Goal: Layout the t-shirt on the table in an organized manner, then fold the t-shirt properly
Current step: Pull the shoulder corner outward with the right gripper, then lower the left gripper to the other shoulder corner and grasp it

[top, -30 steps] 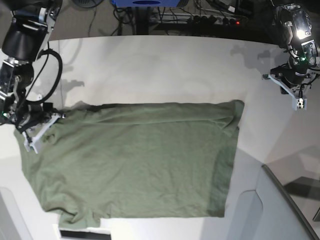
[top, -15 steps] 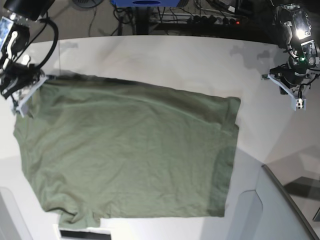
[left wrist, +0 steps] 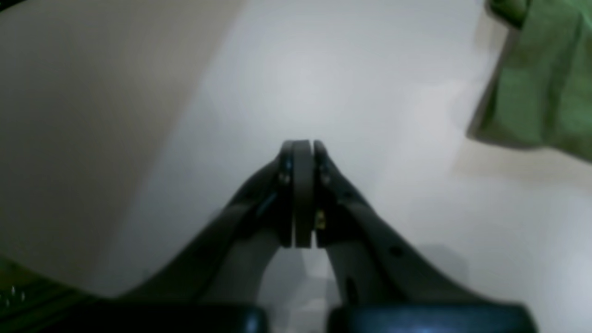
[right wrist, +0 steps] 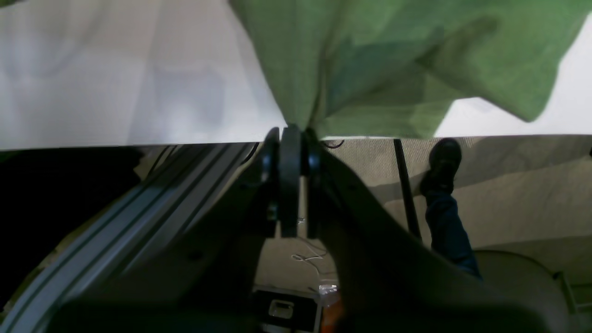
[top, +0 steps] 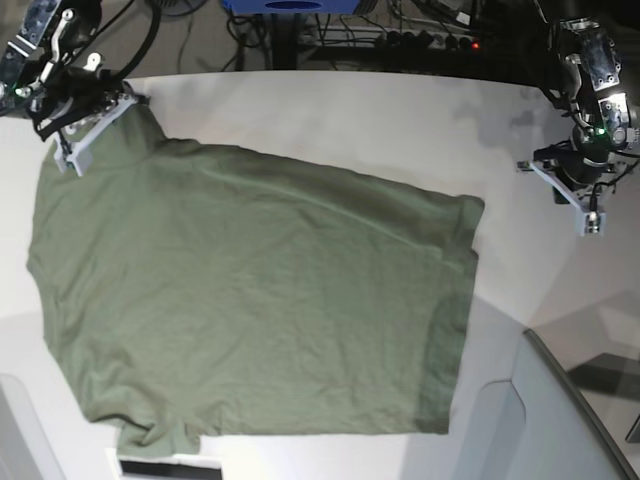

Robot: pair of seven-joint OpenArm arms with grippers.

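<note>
Our right gripper (right wrist: 290, 134) has its jaws pinching the t-shirt (top: 250, 310) corner above the surface (top: 330, 115); our left gripper's (left wrist: 303, 148) jaws are pressed together, holding nothing.

My base camera looks steeply down from above the table (top: 330, 110), wide enough to take in both my arms: my right gripper (top: 88, 128) at that view's upper left, my left gripper (top: 573, 196) at its right. My left wrist camera sits just behind my left gripper (left wrist: 299, 147), looking along it at bare table (left wrist: 370, 92) close below, the shirt (left wrist: 541, 83) off to one side. My right wrist camera sits behind my right gripper (right wrist: 290, 134), very near the shirt (right wrist: 393, 60). All three views share shirt (top: 250, 300) and table (right wrist: 115, 78).
</note>
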